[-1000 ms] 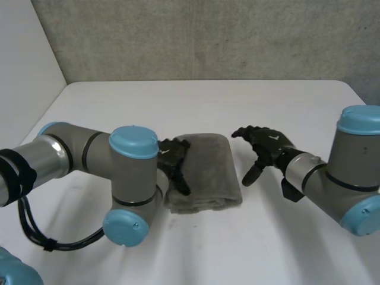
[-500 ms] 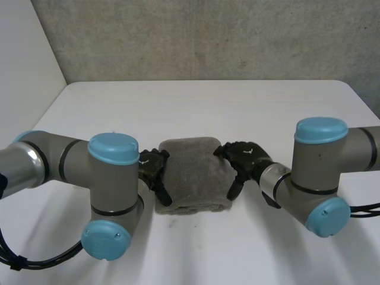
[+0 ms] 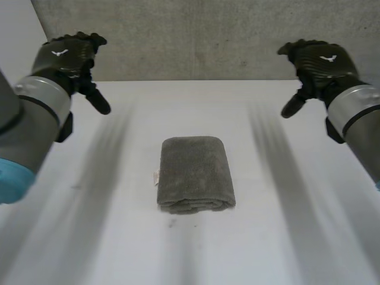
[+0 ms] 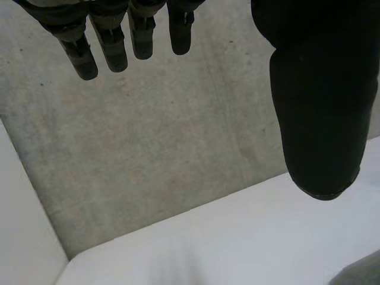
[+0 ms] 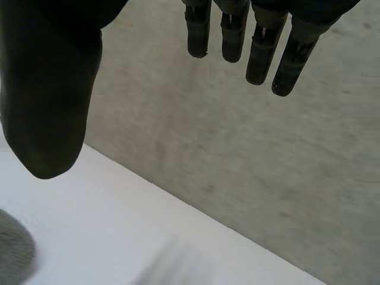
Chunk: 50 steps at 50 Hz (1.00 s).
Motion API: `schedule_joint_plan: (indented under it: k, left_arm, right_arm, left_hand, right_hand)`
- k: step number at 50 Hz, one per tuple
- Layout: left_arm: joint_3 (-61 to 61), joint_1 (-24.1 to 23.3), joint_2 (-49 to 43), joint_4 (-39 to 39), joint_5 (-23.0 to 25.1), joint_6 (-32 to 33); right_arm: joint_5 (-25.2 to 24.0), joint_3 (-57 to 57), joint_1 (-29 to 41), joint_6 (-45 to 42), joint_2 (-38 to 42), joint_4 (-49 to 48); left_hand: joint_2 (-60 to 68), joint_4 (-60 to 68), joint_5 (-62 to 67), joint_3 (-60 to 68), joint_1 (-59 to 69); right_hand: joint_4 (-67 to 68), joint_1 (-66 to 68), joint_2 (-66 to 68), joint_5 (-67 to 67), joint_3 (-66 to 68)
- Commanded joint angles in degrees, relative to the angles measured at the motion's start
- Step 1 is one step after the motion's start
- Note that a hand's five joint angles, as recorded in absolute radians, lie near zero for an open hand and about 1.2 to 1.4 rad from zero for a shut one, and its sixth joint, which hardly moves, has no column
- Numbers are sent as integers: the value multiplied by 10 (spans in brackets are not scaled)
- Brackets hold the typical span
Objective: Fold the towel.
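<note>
left hand [image 3: 64, 56] and right hand [image 3: 317, 59] hang spread and empty over white table [image 3: 196, 107], towel [image 3: 195, 173] folded, concrete wall [image 3: 190, 41] behind.

light: bright, diffuse | table [image 3: 196, 107]: streaked with long shadows | towel [image 3: 195, 172]: thin shadow under near edge | wall [image 3: 196, 41]: dimmer

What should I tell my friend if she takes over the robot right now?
Left robot hand: open, holding nothing, held up in the air off to the towel's left.
Right robot hand: open, holding nothing, held up off to the towel's right.
Towel: lies folded in a neat thick rectangle in the middle of the white table, and neither hand touches it.
Done: the folding looks finished.
Left: probably nothing, maybe just check that the edges lie tidy.
</note>
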Motion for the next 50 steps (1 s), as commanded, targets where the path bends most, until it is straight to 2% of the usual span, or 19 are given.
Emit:
schedule_joint_plan:
  k: [1,3,11,50]
  left_arm:
    - [-1,29,6,-47,64,-3]
    - [-8,28,11,-52,78,-14]
    - [-14,25,17,-51,82,-33]
    - [-22,51,51,-41,83,-32]
  right_arm:
    - [10,-16,-22,-2,3,60]
    - [9,-21,-23,-1,3,71]
    - [4,-19,-20,1,-8,71]
    - [2,1,-13,-2,-10,67]
  left_hand:
    - [6,5,-14,5,4]
    - [7,7,-13,7,6]
    - [7,7,-13,7,6]
    - [6,5,-14,5,4]
  right_hand:
    - [-46,-25,-45,-31,-40]
    - [-46,-25,-45,-31,-40]
    - [-46,-25,-45,-31,-40]
    - [-46,-25,-45,-31,-40]
